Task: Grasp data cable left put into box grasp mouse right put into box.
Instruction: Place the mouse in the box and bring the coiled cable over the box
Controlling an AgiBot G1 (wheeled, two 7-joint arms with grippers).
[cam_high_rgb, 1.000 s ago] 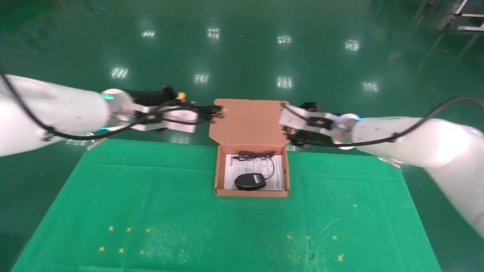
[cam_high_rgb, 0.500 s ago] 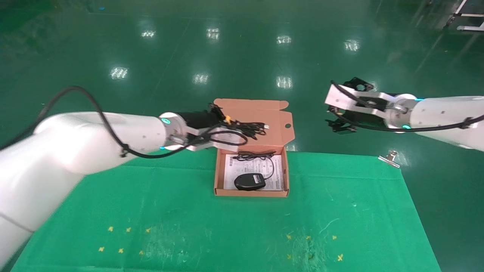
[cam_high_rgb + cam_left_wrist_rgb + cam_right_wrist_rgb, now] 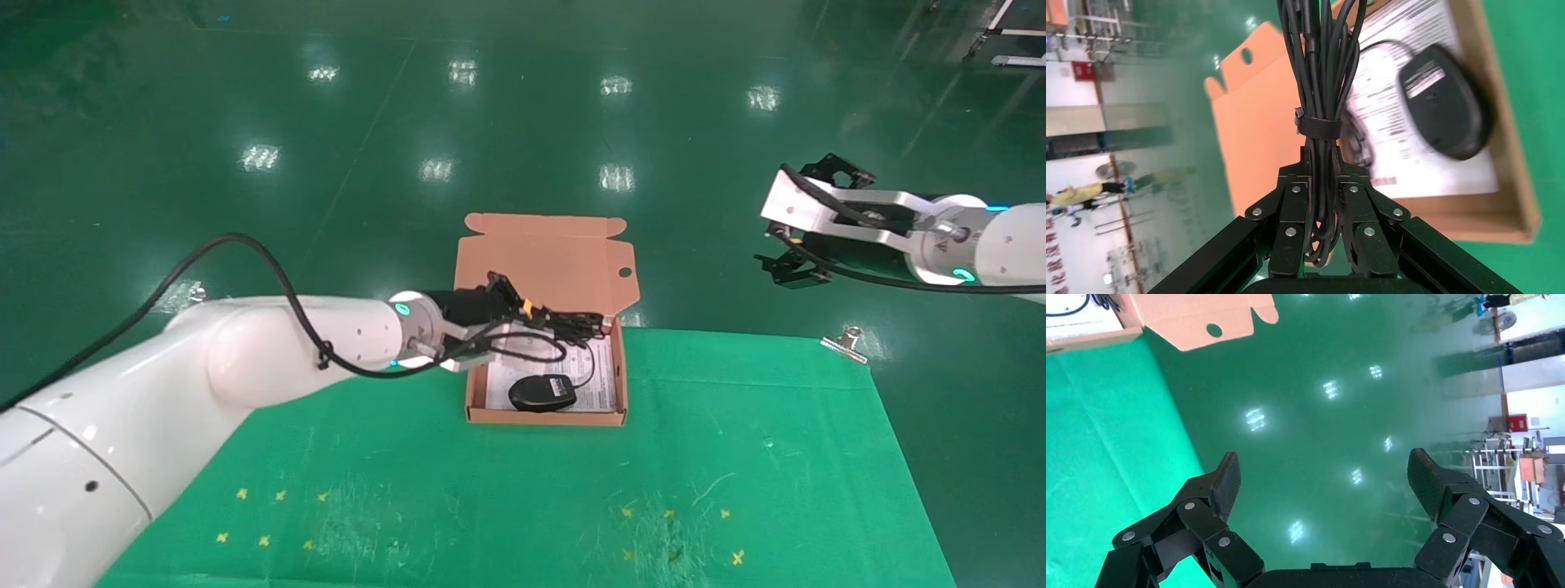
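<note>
Overhead, left claw (image 3: 523,320) pinching data cable (image 3: 564,325), box (image 3: 543,416) rim

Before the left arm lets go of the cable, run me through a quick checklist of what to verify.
1. Left pincer shut on the data cable: ok, the bundle is clamped between its fingers.
2. Cable over the box: ok, the head view shows the bundle above the far end of the tray.
3. Lid flap open: ok, it stands up behind the tray.
4. Mouse inside the box: ok, it lies on the white printed sheet near the front wall.
5. Cable low enough to release: cannot tell, its height above the sheet is unclear.
6. Right pincer clear of the box: ok, open and empty, off to the right.
</note>
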